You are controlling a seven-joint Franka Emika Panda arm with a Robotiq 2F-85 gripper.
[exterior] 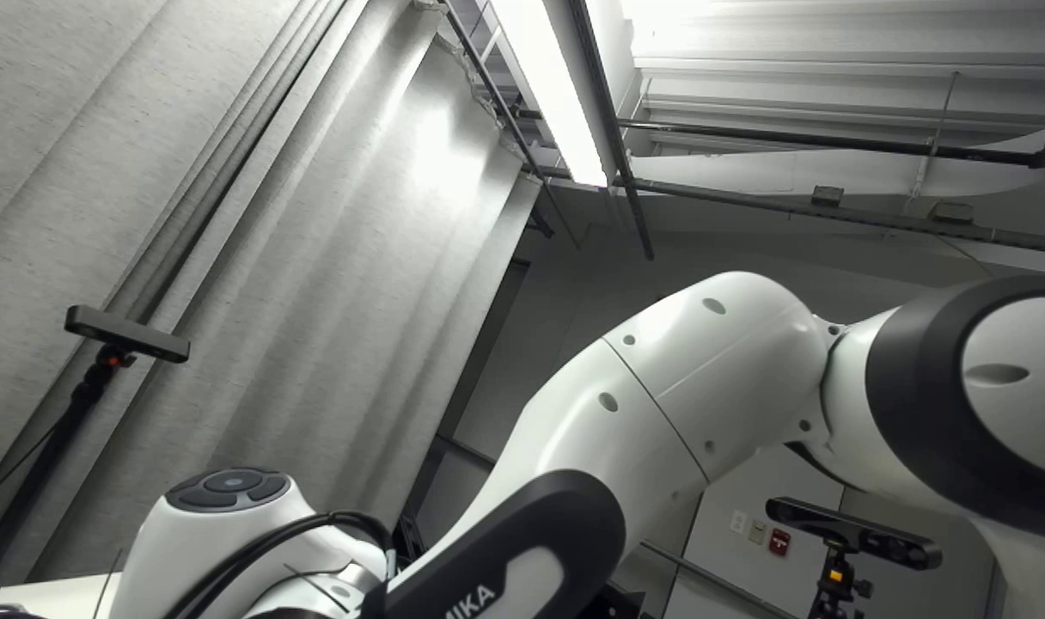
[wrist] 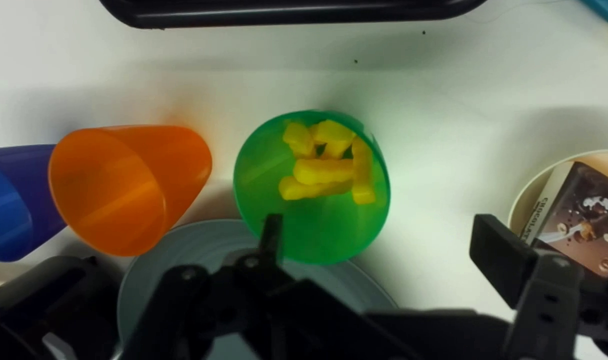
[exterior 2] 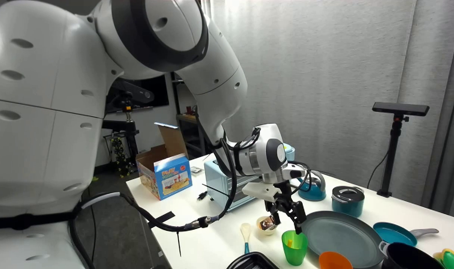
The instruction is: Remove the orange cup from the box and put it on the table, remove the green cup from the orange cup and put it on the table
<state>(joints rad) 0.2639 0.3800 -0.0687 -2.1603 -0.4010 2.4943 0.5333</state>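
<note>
Hovering gripper (wrist: 378, 225): fingers (wrist: 504, 257) spread wide, gripping nothing, right down at the green cup (wrist: 329, 237); whether one brushes the rim, I can't tell.
Green cup: upright on the table (wrist: 444, 150), yellow pieces (wrist: 324, 171) inside, and look, it's clear of the orange cup (wrist: 129, 187)!
Orange cup: just beside it, on the table as well, seemingly upright, a blue cup (wrist: 41, 185) close on its other side.
Box (exterior 2: 174, 181): well apart in an exterior view, one flap raised, its inside mostly hidden.
Cup-parting step: both placings the task asks for look done, so this reads as the closing beat, with only the gripper's exit left; a grip on that rim can't be ruled out.
Gripper's next move: a straight rise, I'd say, fingers wide all the way, since a snag on the rim could tip this light-looking cup and spill the yellow pieces. If it's a grip instead, settle the cup wall between the fingers, then squeeze softly; that plastic-looking wall may flex.
</note>
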